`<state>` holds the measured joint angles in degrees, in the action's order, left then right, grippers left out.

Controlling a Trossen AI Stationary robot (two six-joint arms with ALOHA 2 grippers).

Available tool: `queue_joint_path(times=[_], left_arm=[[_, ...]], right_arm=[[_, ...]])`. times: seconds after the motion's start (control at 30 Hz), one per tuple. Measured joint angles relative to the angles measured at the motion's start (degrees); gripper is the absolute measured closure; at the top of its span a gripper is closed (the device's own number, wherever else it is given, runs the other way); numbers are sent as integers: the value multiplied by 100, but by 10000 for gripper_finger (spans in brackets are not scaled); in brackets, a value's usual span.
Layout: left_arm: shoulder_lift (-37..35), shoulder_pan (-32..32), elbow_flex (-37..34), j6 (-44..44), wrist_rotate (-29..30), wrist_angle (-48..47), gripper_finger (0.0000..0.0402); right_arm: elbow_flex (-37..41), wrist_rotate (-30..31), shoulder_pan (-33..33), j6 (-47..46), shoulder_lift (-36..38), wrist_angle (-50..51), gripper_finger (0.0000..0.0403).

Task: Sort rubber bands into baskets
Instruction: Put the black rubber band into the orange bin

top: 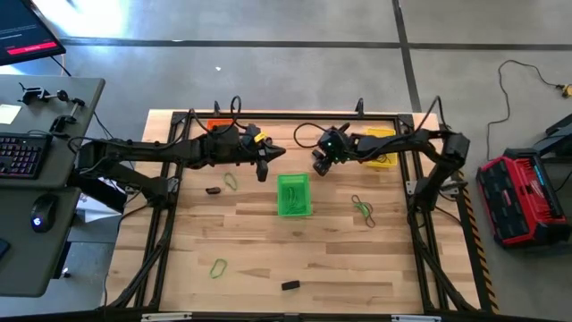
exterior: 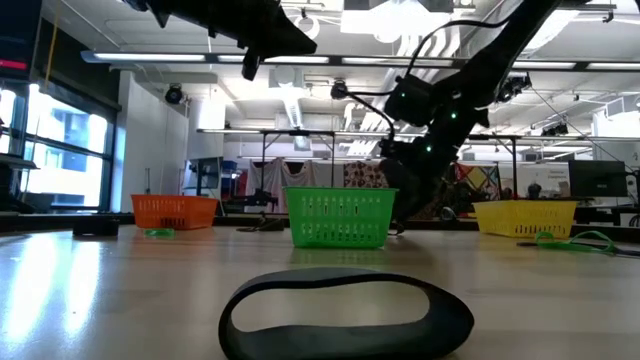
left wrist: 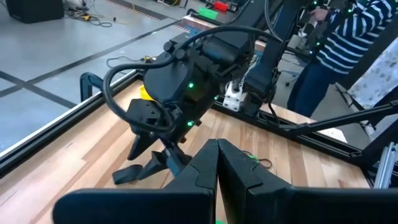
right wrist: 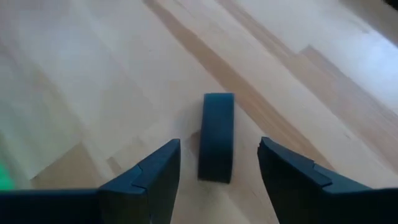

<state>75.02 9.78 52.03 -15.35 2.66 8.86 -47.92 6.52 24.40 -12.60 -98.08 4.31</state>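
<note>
A dark rubber band [right wrist: 217, 134] stands on edge on the wood. My right gripper [right wrist: 219, 149] stands open over it, one finger on either side and not touching. In the high view this gripper [top: 319, 166] is just beyond the green basket [top: 293, 195]. My left gripper [top: 262, 167] hangs shut and empty above the table, left of that basket; its closed fingers [left wrist: 217, 163] face the right arm. The orange basket [exterior: 173, 210] and the yellow basket [top: 380, 148] stand at the far side. Loose bands lie about: green [top: 231, 182], black [top: 213, 190], green [top: 218, 266], black [top: 290, 285] and a green-tan tangle [top: 363, 207].
A black frame [top: 420, 224] rims the wooden table. The black band near the front edge fills the low view's foreground [exterior: 345, 315]. A desk with a keyboard [top: 20, 154] stands to the left, a red case [top: 523, 195] to the right. A person in a striped top [left wrist: 339, 37] stands beyond the table.
</note>
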Motion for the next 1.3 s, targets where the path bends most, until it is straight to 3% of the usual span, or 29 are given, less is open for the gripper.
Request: queue_joint_path(times=[0.2, 0.5, 0.67, 1.0, 1.3], left_arm=[[0, 0, 0, -76, 15, -6, 401], [0, 0, 0, -94, 108, -108, 402], [0, 0, 0, -156, 132, -184, 402], [0, 76, 0, -708, 564, -1227, 402], [0, 55, 0, -710, 540, -1287, 402]], right_arm=[[0, 93, -5, 18, -105, -99, 232], [0, -310, 7, -25, -103, -121, 350], [0, -312, 7, -95, -99, -119, 395], [0, -404, -7, -536, -88, -144, 377], [0, -988, -73, -536, 285, -263, 398]])
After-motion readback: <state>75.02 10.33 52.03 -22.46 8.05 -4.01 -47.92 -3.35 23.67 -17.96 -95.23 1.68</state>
